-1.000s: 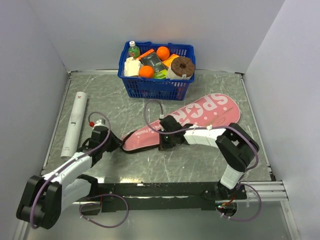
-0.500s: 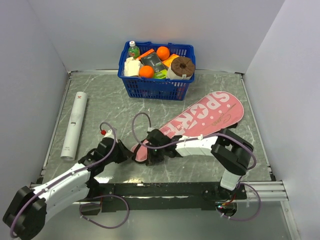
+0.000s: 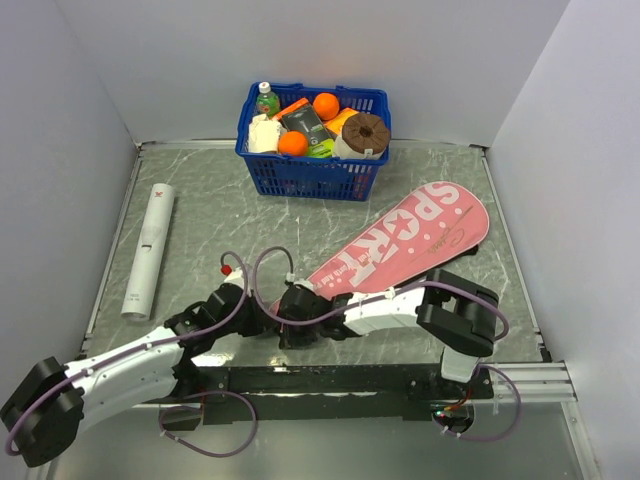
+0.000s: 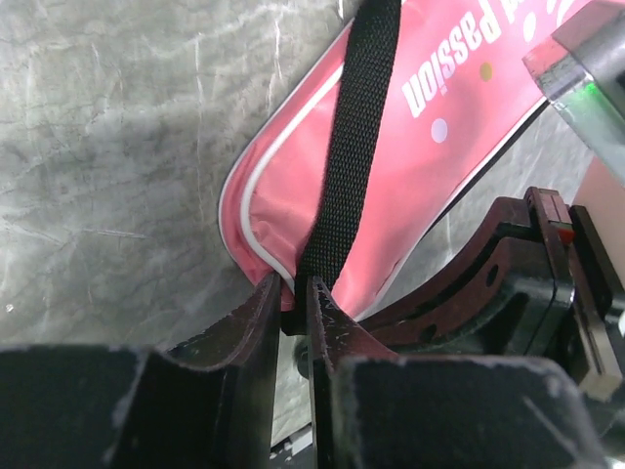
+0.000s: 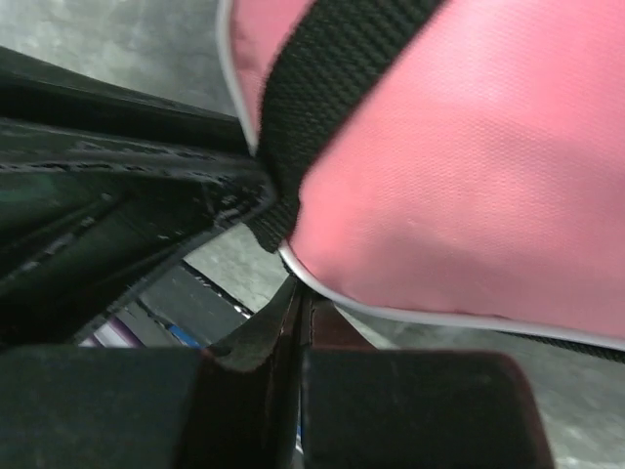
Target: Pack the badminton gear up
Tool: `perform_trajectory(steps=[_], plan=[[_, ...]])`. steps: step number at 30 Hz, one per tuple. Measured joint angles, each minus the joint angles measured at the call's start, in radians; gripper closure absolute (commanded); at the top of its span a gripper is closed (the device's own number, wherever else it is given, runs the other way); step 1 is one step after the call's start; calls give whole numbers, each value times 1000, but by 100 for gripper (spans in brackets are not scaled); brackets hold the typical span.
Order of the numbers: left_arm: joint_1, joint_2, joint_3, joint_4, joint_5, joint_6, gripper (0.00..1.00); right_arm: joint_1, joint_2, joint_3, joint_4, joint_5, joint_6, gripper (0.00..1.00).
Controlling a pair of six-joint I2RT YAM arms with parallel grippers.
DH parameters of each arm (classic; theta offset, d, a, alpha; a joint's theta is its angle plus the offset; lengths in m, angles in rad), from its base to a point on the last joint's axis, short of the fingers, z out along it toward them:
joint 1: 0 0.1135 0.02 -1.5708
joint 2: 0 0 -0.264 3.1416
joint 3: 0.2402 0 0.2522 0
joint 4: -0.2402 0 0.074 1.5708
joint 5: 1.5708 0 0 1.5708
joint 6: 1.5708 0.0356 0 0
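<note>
Pink cover [image 3: 400,250] lies diag on the surface [image 3: 200,190], narrow end lower centre, wide end upper right. Your left claw [image 3: 262,318], nearly shut, pinches its black strap [image 4: 347,147]; right claw [image 3: 290,325], fully shut, seems to nip the edge alongside.

Left arm [image 3: 125,368] and right arm [image 3: 385,310] are wearing white shells, black joints, looping purple cables [image 3: 271,249]; left pincer [image 4: 293,293] is showing scuffs.
</note>
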Motion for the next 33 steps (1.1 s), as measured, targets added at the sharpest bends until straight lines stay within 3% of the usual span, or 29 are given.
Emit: perform_trajectory(steps=[14,17,19,20,23,33], plan=[[-40,-43,5,-61,-60,31,82,74,37,25,93,177,-118,100],[-45,-29,5,-47,-76,31,82,82,38,17,121,210,-143,94],[-50,-16,9,-39,-84,31,82,82,40,12,143,226,-163,84],[-55,-8,12,-34,-84,31,82,82,45,12,159,235,-176,74],[-63,-2,18,-48,-109,35,80,81,42,4,180,242,-197,61],[-96,4,83,-137,-93,41,77,57,-55,-90,198,252,-247,47]])
